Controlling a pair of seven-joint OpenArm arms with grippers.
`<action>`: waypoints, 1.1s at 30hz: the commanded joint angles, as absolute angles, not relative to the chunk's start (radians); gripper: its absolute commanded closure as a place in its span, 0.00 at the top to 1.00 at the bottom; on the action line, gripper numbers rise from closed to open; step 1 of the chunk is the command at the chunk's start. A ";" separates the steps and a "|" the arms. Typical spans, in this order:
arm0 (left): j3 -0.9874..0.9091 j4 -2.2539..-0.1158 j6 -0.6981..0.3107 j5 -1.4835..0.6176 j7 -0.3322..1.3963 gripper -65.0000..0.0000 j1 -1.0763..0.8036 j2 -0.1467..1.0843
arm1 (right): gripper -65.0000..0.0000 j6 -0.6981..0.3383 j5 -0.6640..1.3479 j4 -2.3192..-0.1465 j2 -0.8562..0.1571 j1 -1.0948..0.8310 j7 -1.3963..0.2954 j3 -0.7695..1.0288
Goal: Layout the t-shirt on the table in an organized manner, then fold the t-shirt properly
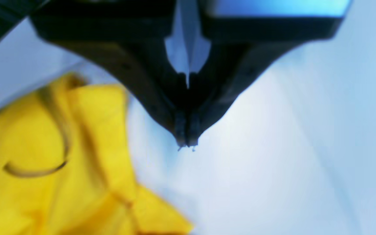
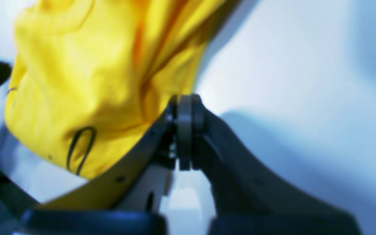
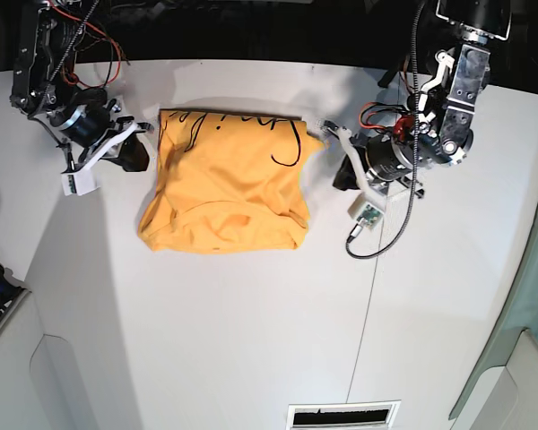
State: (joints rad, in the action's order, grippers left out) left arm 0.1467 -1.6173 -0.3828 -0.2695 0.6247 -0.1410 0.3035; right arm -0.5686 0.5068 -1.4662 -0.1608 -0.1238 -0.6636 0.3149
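Note:
The orange-yellow t-shirt (image 3: 224, 184) lies bunched in a rough rectangle on the white table (image 3: 251, 322), with black script along its far edge. In the base view my left gripper (image 3: 343, 177) hangs just off the shirt's right side. In the left wrist view the left gripper (image 1: 187, 143) is shut and empty above bare table (image 1: 289, 147), with the t-shirt (image 1: 51, 156) to its left. My right gripper (image 3: 143, 155) is close to the shirt's left edge. In the right wrist view the right gripper (image 2: 184, 99) is shut, the t-shirt (image 2: 77, 81) beside and behind it; no cloth shows between the fingers.
A thin dark seam (image 3: 368, 305) runs down the table right of the shirt. A vent slot (image 3: 341, 415) sits at the near edge. Loose cables (image 3: 386, 237) trail from the left arm. White table spreads below the shirt.

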 commanded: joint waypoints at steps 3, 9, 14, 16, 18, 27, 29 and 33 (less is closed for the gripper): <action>0.093 -1.720 -0.378 -0.281 0.624 0.00 -0.215 0.348 | 0.00 -0.576 0.557 -1.521 -0.183 -0.132 -0.712 0.374; -0.039 -1.895 -0.378 -0.300 0.661 0.00 -0.452 0.372 | 0.00 -0.576 0.670 -1.617 -0.276 -0.285 -0.739 0.405; -0.125 -2.012 -0.379 -0.303 0.661 0.00 -0.692 0.372 | 0.00 -0.579 0.713 -1.696 -0.319 -0.454 -0.743 0.405; -0.131 -2.038 -0.379 -0.303 0.662 0.00 -0.785 0.371 | 0.00 -0.580 0.734 -1.700 -0.326 -0.508 -0.746 0.404; -0.131 -2.041 -0.379 -0.303 0.663 0.00 -0.871 0.371 | 0.00 -0.580 0.734 -1.700 -0.329 -0.549 -0.745 0.396; -0.131 -1.968 -0.441 -0.240 0.701 0.00 -1.124 0.366 | 0.00 -0.579 0.720 -1.699 -0.377 -0.696 -0.776 0.192; -0.131 -1.892 -0.458 -0.226 0.727 0.00 -1.123 0.372 | 0.00 -0.579 0.681 -1.698 -0.382 -0.719 -0.776 0.138; -0.076 -1.668 -0.423 -0.227 0.748 0.00 -1.054 0.421 | 0.00 -0.561 0.594 -1.680 -0.382 -0.752 -0.780 0.053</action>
